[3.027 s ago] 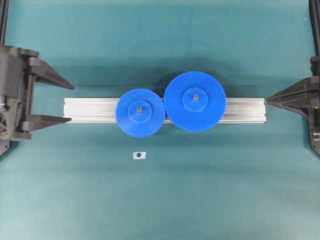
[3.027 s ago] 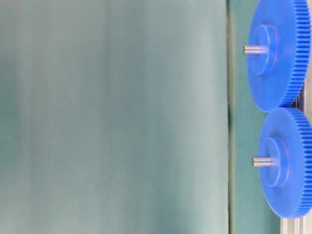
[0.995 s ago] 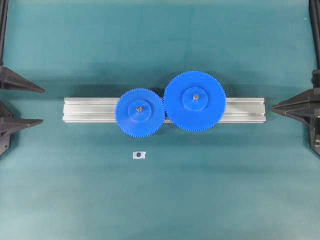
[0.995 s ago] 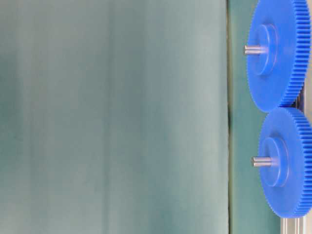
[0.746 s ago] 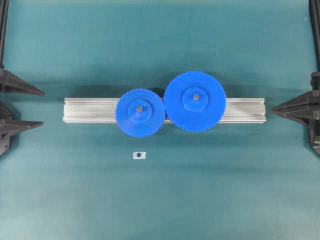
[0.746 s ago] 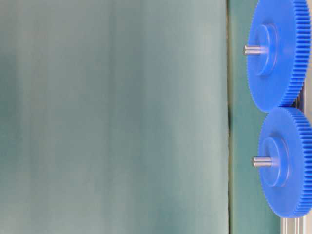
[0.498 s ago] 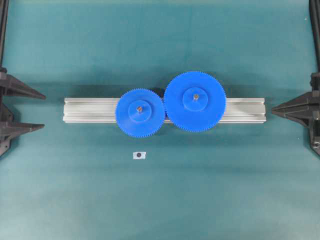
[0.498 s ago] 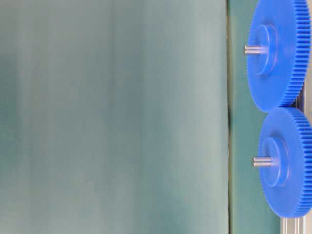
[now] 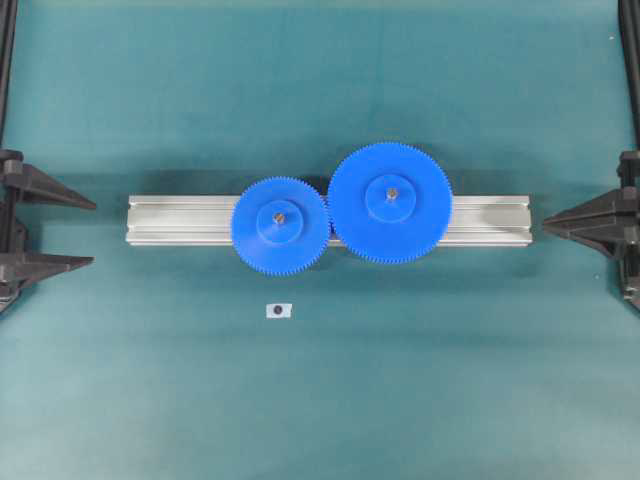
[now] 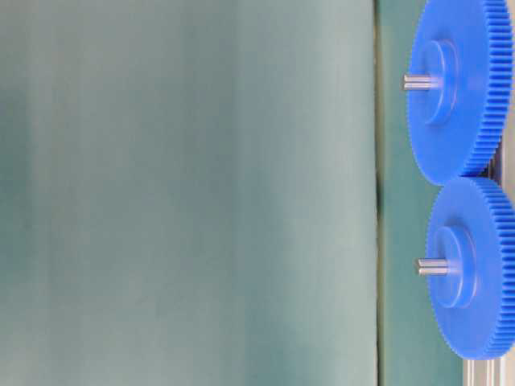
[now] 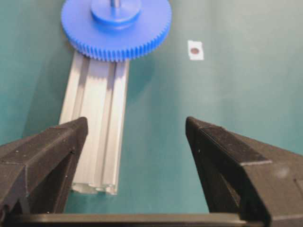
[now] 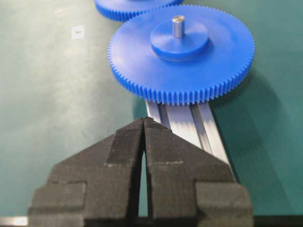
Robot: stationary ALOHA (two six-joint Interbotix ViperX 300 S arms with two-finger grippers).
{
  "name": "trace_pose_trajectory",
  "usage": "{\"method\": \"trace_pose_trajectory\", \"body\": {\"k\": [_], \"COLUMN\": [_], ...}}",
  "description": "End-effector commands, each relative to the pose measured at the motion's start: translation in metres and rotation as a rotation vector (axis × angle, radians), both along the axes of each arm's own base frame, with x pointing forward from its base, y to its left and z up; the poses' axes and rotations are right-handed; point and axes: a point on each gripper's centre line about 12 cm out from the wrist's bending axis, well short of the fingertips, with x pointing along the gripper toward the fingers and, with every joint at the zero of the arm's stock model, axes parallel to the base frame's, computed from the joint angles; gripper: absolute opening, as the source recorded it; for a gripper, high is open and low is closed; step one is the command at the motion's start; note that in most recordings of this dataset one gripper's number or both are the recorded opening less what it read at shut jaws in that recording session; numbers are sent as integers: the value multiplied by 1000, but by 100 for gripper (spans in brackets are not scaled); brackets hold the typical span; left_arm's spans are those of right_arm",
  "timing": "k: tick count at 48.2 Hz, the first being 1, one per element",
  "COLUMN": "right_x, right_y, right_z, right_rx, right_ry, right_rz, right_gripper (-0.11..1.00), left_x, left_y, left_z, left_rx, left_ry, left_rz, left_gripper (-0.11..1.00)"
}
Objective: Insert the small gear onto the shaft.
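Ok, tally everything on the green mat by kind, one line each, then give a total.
Blue gears: 2, the small gear and the larger gear, both seated on the rail.
Metal shafts: 2, one through the small gear's hub, one through the larger gear's hub.
Aluminium rail: 1.
White square tag with a dark dot: 1.
Total: 6.

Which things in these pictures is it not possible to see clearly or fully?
- Shaft base: every view, covered by the small gear.
- Large gear: table-level view, right edge cuts it.
- White tag: overhead view, its dark mark too small to read.
- Left gripper, right gripper: overhead view, bodies cut by side edges.
- Aluminium rail: middle hidden under both gears.
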Motion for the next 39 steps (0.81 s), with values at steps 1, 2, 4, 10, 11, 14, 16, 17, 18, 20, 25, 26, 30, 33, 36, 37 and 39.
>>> {"method": "trace_pose_trajectory", "body": {"k": [1,2,4,10,11,14,16,17,18,20,25,26,30,33,36,37,39], "right_x": [0,0,0,0,0,0,0,0,0,0,0,0,0,0,0,0,0], "right_y": [0,0,0,0,0,0,0,0,0,0,0,0,0,0,0,0,0], "right_z": [-1,-1,-1,-1,-1,-1,-1,-1,-1,-1,-1,-1,-1,-1,-1,-1,-1], "right_rx": [-11,-11,-11,-11,-11,-11,-11,-11,-11,-11,-11,-11,-11,-11,-11,-11,-11], "right_ry": [-21,-21,-21,-21,-21,-21,-21,-21,-21,-21,-21,-21,-21,-21,-21,-21,-21], "right_rz": [1,0,1,0,1,0,1,1,1,1,1,0,0,1,1,1,1], "right_gripper": [5,5,5,5,5,5,5,5,5,5,5,5,5,5,5,5,5], "left_x": [2,2,1,0,-1,-2,-3,-3,-3,-4,-5,-5,-6,-6,-6,-6,-6], "left_y": [0,0,0,0,-1,-1,-1,-1,-1,-1,-1,-1,-1,-1,-1,-1,-1], "left_z": [2,1,0,-9,-12,-16,-18,-20,-21,-23,-25,-25,-29,-29,-28,-28,-28], "left_rx": [0,0,2,2,2,2,1,2,2,2,1,2,4,5,5,4,4], "left_ry": [-20,-23,-28,-44,-49,-58,-58,-58,-57,-60,-67,-69,-77,-81,-83,-83,-83], "left_rz": [-2,-2,-3,-4,-4,-5,-5,-5,-5,-5,-5,-6,-7,-7,-7,-7,-7], "left_gripper": [86,86,86,86,86,86,86,86,86,86,86,86,86,86,86,86,86]}}
